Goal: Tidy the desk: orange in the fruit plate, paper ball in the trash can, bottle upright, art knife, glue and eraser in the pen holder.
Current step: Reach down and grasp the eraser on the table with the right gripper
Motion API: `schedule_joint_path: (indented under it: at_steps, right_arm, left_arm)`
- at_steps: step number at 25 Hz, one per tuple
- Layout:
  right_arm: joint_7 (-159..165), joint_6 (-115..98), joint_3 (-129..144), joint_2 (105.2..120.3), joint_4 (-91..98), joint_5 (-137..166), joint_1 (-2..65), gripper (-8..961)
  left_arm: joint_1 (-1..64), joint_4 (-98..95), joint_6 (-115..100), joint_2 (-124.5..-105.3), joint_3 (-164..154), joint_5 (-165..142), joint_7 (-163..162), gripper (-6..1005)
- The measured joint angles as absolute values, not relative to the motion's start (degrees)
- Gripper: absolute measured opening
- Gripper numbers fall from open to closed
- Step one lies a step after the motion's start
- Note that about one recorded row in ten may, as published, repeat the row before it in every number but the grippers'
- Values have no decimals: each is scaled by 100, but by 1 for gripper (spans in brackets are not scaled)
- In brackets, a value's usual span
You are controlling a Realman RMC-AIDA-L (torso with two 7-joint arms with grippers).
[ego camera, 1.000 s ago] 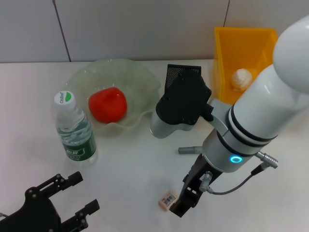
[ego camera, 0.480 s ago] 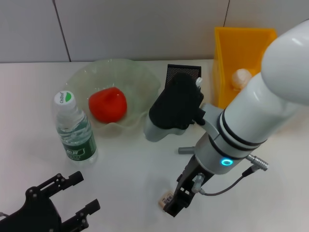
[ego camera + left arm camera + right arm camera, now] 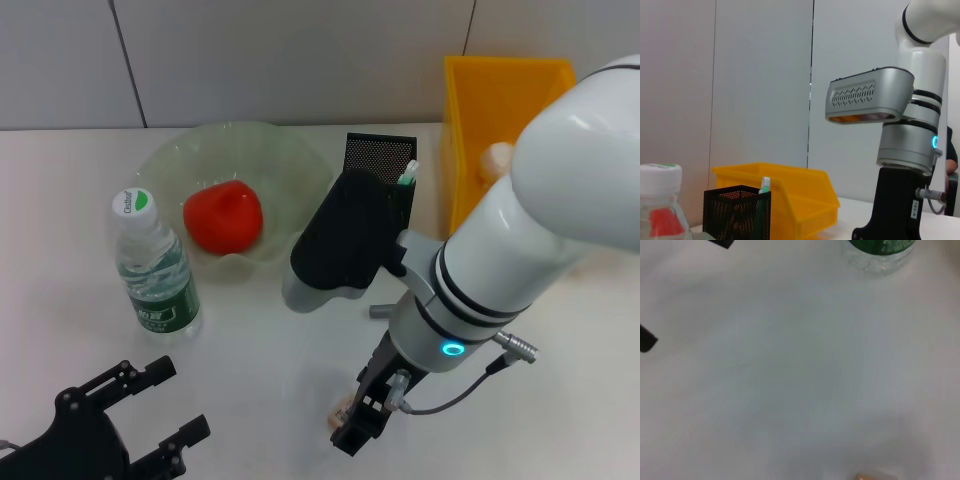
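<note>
Eraser point(image 3: 341, 412) retrieval is the step in hand: the right gripper point(image 3: 358, 428) has come down over the small tan block on the white desk point(image 3: 250, 340) near the front edge, and now covers most of it in the head view, where a second ago the block lay plainly exposed beside the black fingers. Whether those fingers are spread or closed I cannot tell, since the wrist hides them from above and the right wrist view shows only a sliver of the eraser at its edge. The arm's wrist camera has swung leftward across the pen holder point(image 3: 380, 165), uncovering a green-capped glue stick point(image 3: 409, 175) standing inside it. The rest looks settled: the orange point(image 3: 222, 216) sits in the fruit plate point(image 3: 170, 160), the bottle point(image 3: 153, 265) stands upright, and the paper ball point(image 3: 497, 155) lies in the yellow trash can point(image 3: 500, 90). A grey art knife point(image 3: 382, 311) lies on the desk behind the arm, not yet stowed. The left gripper point(image 3: 150, 405) waits above the desk at the front left, fingers apart, unchanged.
</note>
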State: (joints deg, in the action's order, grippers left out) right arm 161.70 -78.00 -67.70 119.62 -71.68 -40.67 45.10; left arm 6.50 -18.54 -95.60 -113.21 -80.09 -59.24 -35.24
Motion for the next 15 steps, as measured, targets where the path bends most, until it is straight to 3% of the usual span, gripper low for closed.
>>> schedule_joint_path:
  at_steps: [15]
  right_arm:
    - [16150,-7682,-6658,11962,-7161,-4068,4529,645]
  left_arm:
    - [650,-1856,-9583,-11321,-8017,-5924,-3524,668]
